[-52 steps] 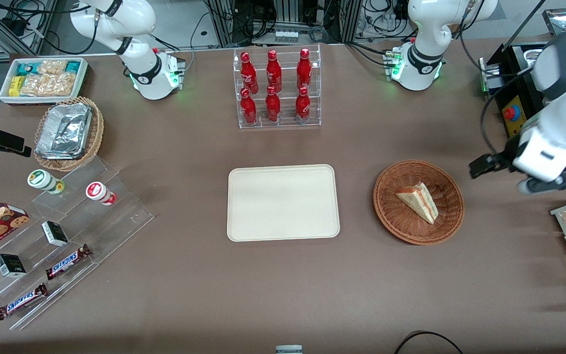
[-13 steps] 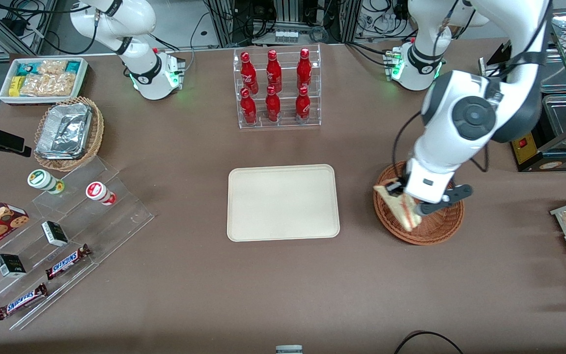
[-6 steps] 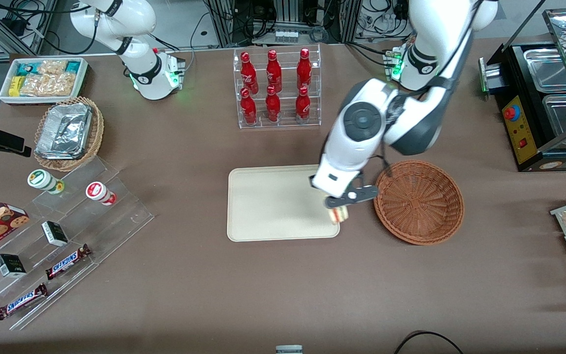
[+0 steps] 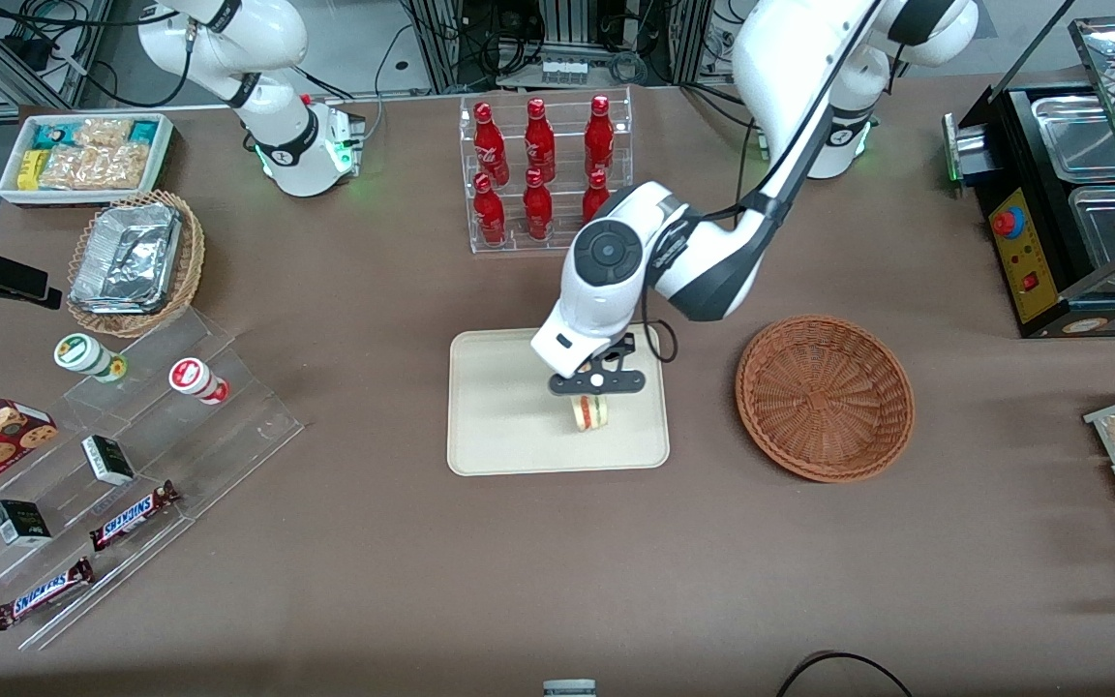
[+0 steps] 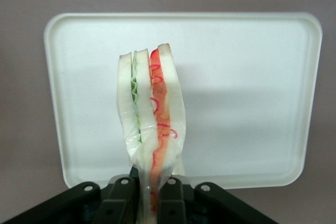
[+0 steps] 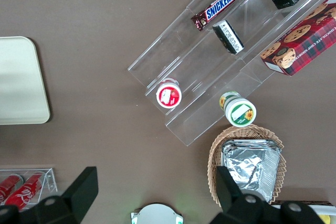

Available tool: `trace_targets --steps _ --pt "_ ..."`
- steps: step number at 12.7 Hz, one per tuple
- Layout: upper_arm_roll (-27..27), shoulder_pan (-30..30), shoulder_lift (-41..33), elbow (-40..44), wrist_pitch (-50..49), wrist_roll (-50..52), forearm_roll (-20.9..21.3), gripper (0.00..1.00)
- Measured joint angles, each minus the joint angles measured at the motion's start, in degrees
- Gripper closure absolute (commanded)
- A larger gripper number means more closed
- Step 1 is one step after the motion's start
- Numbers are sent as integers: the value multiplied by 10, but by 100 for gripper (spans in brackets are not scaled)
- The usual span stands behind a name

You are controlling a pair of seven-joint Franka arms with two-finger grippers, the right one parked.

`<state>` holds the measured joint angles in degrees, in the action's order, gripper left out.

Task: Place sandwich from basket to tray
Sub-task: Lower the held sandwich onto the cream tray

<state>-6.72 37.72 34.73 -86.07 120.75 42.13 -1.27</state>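
The pincer [image 4: 593, 395] hangs above the cream tray [image 4: 499, 426], its two fingers [image 5: 125, 203] pressed against the sandwich [image 5: 152, 129], pinching it at its narrow end. The sandwich hangs below the pincer, edge-on, with green and red filling showing, over the tray. The empty brown basket [image 4: 825, 397] sits on the surface well apart from the pincer, toward the working arm's end.
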Motion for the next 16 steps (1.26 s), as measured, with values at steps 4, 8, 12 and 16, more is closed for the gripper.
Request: trace_targets --steps 4,8,12,16 --pt "0 17 43 0 34 -10 1 100" --pt "0 18 60 0 47 -16 1 91" --pt "0 21 71 0 47 -17 1 0" --pt "2 23 68 11 46 -16 1 0"
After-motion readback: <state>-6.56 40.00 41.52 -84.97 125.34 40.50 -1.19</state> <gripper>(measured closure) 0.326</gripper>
